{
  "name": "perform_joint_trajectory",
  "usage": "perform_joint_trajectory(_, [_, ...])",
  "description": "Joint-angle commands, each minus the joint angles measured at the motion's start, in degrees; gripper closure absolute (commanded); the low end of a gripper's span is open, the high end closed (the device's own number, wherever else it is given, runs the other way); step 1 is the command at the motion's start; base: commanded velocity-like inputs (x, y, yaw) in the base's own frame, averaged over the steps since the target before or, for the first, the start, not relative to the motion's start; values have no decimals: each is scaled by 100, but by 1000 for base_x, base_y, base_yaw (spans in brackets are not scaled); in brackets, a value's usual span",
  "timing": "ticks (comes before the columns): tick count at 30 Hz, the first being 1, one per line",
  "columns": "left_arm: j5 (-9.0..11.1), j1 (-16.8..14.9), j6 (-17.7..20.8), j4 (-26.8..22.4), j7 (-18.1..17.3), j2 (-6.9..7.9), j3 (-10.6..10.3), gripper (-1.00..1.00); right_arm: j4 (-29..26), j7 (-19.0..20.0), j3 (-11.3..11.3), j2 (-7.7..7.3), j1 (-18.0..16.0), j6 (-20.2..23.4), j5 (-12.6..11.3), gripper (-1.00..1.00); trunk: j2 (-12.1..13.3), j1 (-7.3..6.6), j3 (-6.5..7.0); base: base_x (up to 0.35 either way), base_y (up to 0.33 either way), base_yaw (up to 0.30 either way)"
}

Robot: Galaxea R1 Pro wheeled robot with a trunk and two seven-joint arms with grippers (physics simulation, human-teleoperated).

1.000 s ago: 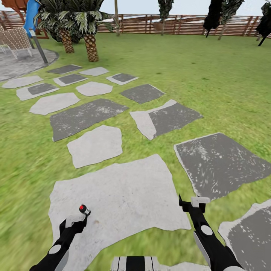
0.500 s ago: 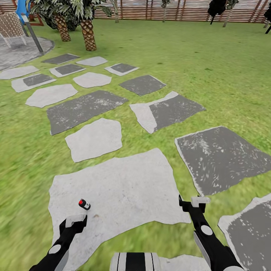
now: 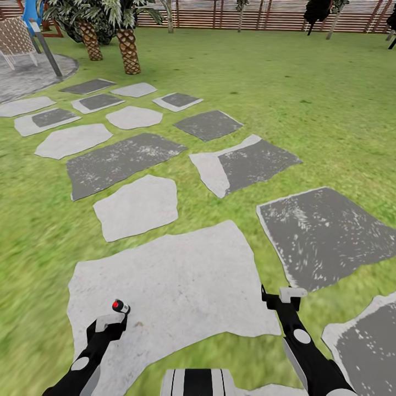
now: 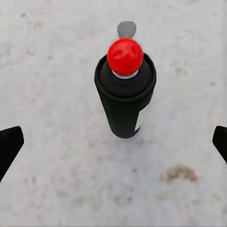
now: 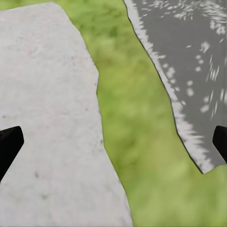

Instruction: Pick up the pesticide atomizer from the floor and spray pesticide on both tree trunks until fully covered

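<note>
The pesticide atomizer (image 3: 120,306), a small black can with a red round cap, stands upright on a large pale stepping stone (image 3: 181,286). My left gripper (image 3: 108,323) hovers just short of it, open. In the left wrist view the atomizer (image 4: 125,97) sits between the widely spread black fingertips (image 4: 9,146), untouched by either. My right gripper (image 3: 282,297) is open over the stone's right edge, with grass (image 5: 137,118) below it. Far back by the brown slat fence (image 3: 264,16) rises a straight pale tree trunk (image 3: 169,15), its crown out of view. The pesticide is out of view.
Grey stepping stones (image 3: 135,206) run across the lawn toward a paved circle (image 3: 27,77) at the back left. Two scaly palms (image 3: 128,49) and a chair (image 3: 14,38) stand there. Dark bushes (image 3: 318,11) line the far fence. Open grass (image 3: 308,93) lies to the right.
The head view tilted downward, then slid slightly, so the whole scene shifted. The atomizer now appears a little closer to my left gripper. Both arms keep their pose.
</note>
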Motion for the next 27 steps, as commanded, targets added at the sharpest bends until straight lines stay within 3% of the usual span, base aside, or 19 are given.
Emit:
perform_joint_trajectory(1, [0, 0, 0, 0, 0, 0, 0, -100, 1, 0, 0, 0, 1, 0, 0, -100, 0, 0, 0, 7, 0, 0])
perform_joint_trajectory(24, [15, 8, -22, -8, 0, 16, 16, -100, 2, 0, 0, 0, 3, 0, 0, -100, 0, 0, 0, 66, 0, 0])
perform_joint_trajectory(27, [7, 15, -257, 3, 1, 19, 17, -100, 5, 0, 0, 0, 4, 0, 0, -100, 0, 0, 0, 2, 0, 0])
